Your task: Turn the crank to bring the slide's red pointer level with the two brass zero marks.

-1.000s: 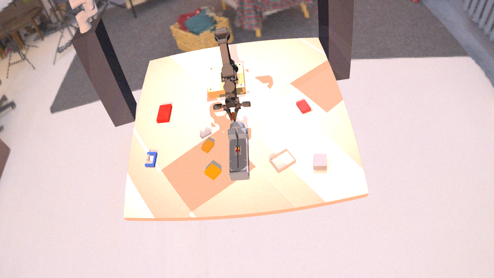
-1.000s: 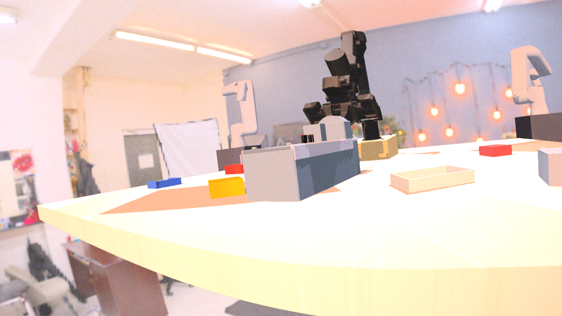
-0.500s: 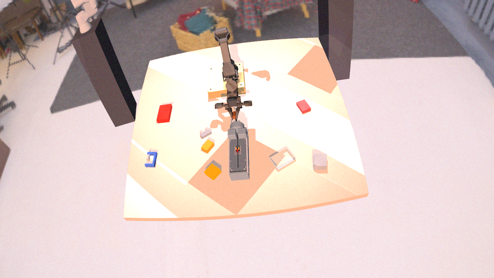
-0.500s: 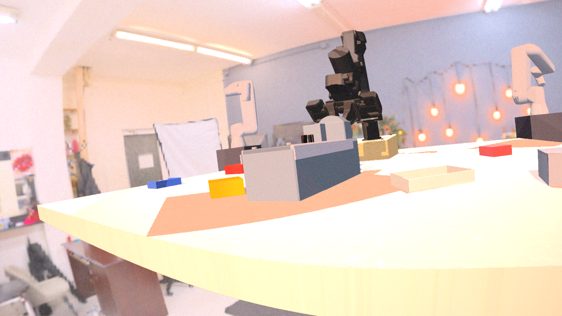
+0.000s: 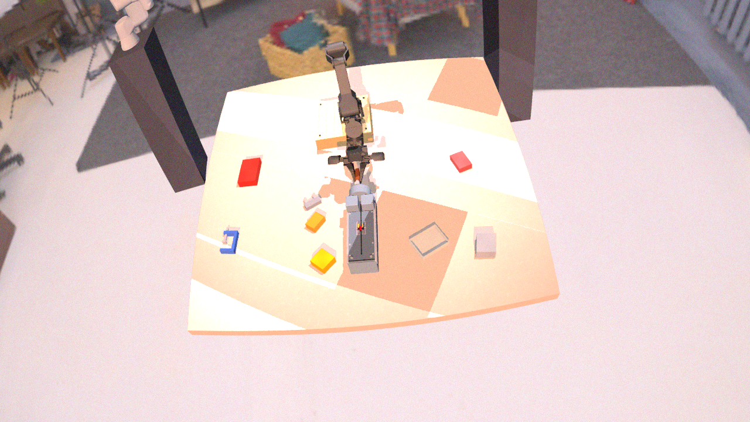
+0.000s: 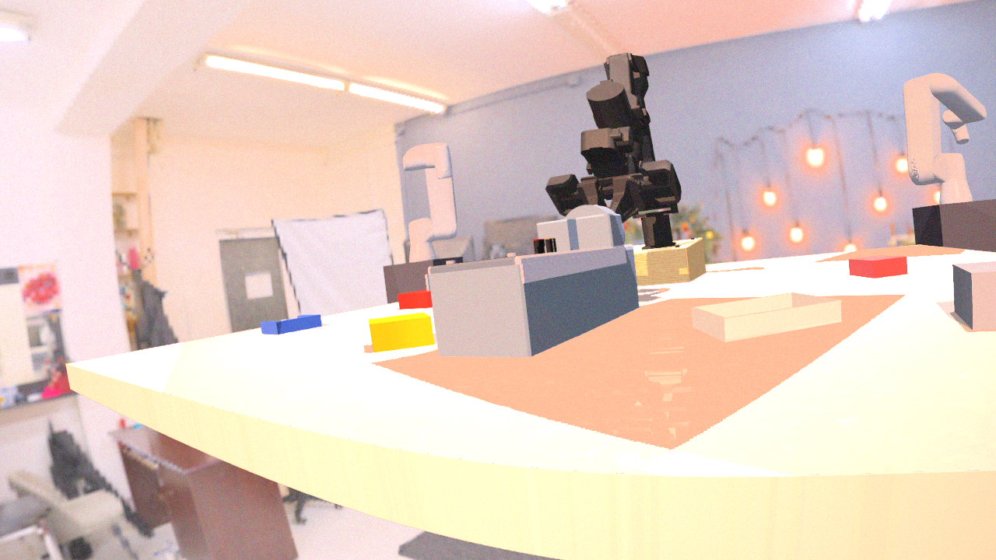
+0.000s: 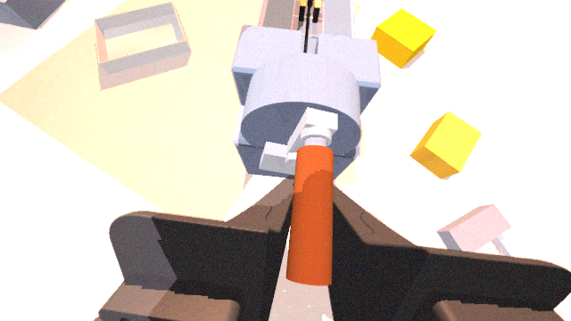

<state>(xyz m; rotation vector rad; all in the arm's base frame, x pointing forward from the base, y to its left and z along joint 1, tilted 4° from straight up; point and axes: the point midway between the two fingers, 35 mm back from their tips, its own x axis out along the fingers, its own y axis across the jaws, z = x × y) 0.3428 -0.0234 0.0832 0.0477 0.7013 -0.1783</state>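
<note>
The grey machine (image 5: pixel 362 265) (image 6: pixel 480 306) has a round drum (image 7: pixel 308 80) at its arm-side end, with a white crank arm (image 7: pixel 322 119) in front. My gripper (image 5: pixel 358 179) (image 7: pixel 306 185) is shut on the crank's orange handle (image 7: pixel 311 232), which lies between both fingers. In the wrist view the handle joint stands a little right of the drum's middle. The red pointer (image 5: pixel 360 228) shows small in the slot on top of the machine. Yellow brass-like marks (image 7: pixel 317 4) show at the wrist view's top edge. Whether pointer and marks are level is too small to tell.
Beside the machine stand a yellow block (image 5: pixel 322 260) (image 6: pixel 401 332), an orange-yellow block (image 5: pixel 314 221) (image 7: pixel 451 140) and a small pinkish-grey part (image 5: pixel 312 201). An open tray (image 5: pixel 418 249) (image 6: pixel 780 327) and a grey block (image 5: pixel 485 243) lie on the other side. Red blocks lie farther out.
</note>
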